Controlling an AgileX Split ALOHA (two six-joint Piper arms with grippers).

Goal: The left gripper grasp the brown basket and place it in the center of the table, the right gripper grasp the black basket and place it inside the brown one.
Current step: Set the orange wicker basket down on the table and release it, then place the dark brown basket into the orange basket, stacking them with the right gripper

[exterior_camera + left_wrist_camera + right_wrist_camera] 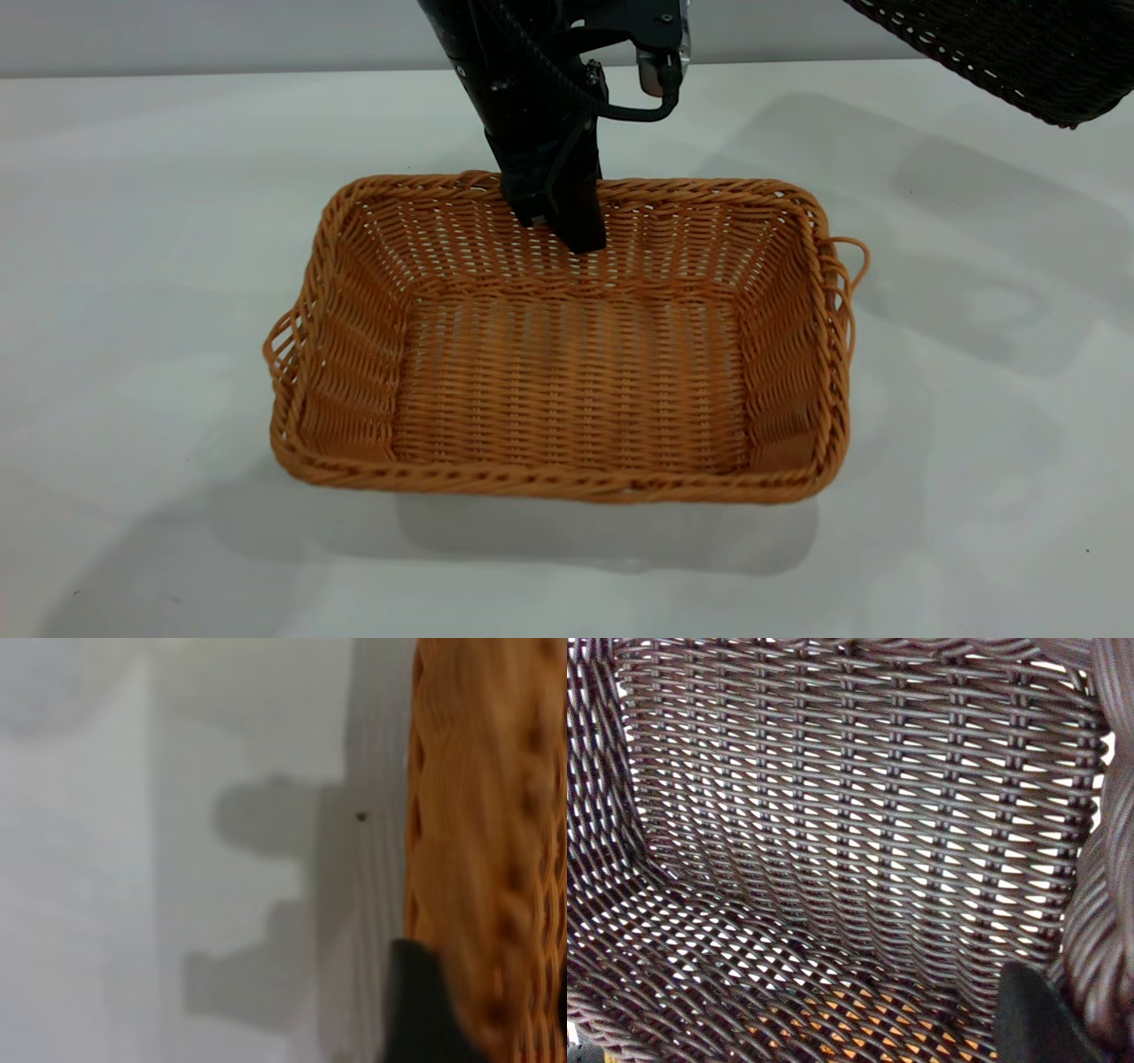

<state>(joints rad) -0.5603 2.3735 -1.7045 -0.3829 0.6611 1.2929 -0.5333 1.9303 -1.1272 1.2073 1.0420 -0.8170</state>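
The brown basket point(567, 354) stands flat on the table point(159, 266), near its middle, with a small loop at its right end. My left gripper point(567, 226) straddles the basket's far rim and is opening; in the left wrist view one dark finger point(421, 1010) lies against the braided rim point(478, 859). The black basket point(1019, 53) hangs tilted in the air at the upper right, above the table. My right gripper point(1081, 1010) is shut on its rim, one finger point(1036, 1019) inside against the weave point(833, 815). Orange shows through the weave's lower part.
The tabletop lies bare all round the brown basket, with shadows of the arms and the raised basket on it. A grey wall point(177, 35) runs behind the table's far edge.
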